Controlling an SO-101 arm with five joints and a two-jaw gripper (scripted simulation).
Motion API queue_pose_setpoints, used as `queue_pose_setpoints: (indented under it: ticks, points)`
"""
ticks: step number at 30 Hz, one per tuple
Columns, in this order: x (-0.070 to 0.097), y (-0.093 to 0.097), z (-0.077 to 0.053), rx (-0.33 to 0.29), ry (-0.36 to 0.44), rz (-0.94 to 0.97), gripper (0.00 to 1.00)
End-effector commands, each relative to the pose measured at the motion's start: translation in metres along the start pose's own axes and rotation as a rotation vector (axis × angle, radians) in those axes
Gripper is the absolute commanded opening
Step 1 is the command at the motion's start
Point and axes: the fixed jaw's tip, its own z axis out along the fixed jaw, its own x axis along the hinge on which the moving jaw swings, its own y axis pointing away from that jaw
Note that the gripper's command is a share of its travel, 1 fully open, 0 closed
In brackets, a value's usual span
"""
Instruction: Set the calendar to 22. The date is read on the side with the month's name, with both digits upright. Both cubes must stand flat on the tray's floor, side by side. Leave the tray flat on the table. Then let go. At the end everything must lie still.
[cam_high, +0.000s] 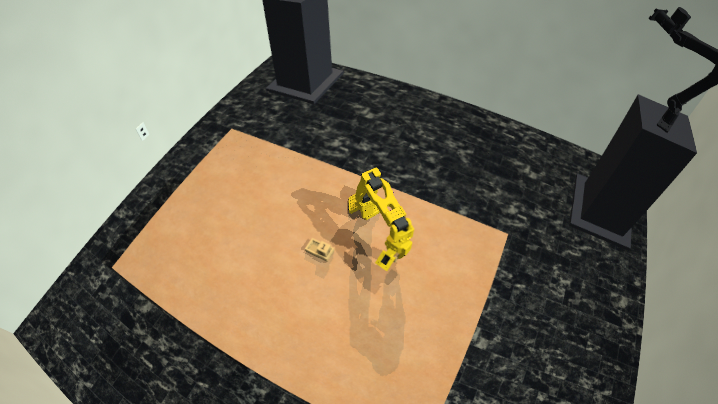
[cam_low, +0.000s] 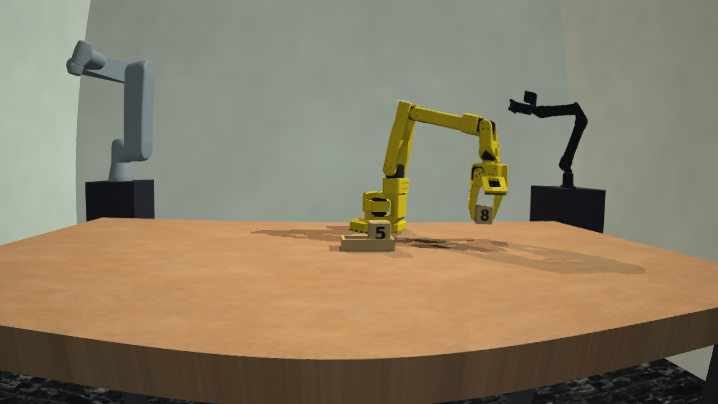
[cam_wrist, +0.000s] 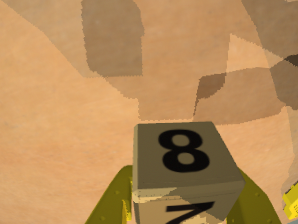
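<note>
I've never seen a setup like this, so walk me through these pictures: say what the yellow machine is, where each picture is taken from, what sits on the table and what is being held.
The yellow machine is a small robot arm bolted to a wooden table. One picture looks down from above, one from the table's front, one from a camera on the arm's wrist. Its gripper, a two-fingered claw, is shut on a number cube, held above the table; faces 8 and 7 show. A shallow tray holds another cube showing 5. The grey and black arms behind stand off the table.
</note>
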Motion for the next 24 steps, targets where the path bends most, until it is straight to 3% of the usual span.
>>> queue_pose_setpoints:
  ticks: [1,24]
  points:
    - [0.0005,0.0032,-0.0036,-0.025,-0.009,0.001,0.00]
    - [0.0005,0.0034,0.0057,-0.025,-0.009,0.001,0.00]
